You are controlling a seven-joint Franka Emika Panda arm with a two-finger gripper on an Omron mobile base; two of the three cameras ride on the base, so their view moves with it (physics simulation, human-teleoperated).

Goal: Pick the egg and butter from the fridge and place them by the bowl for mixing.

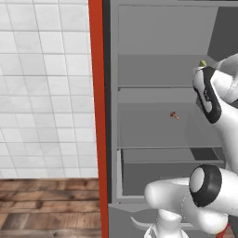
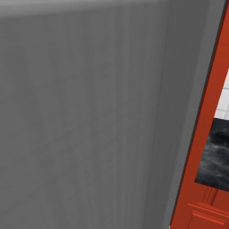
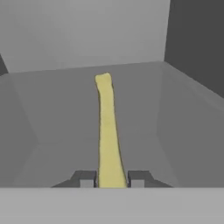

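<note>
Item: butter (image 3: 107,131), a pale yellow stick lying lengthwise on a grey shelf of the fridge (image 1: 162,125), its near end clamped between the fingertips of the end effector (image 3: 112,179), which is drawn narrow upon it. Step in hand, by judgement: securing the butter; the next move calls for a lift clear of the shelf and a straight withdrawal past the fridge walls. Also noted: a small orange-brown speck, probably the egg (image 1: 174,115), on the middle shelf.
</note>
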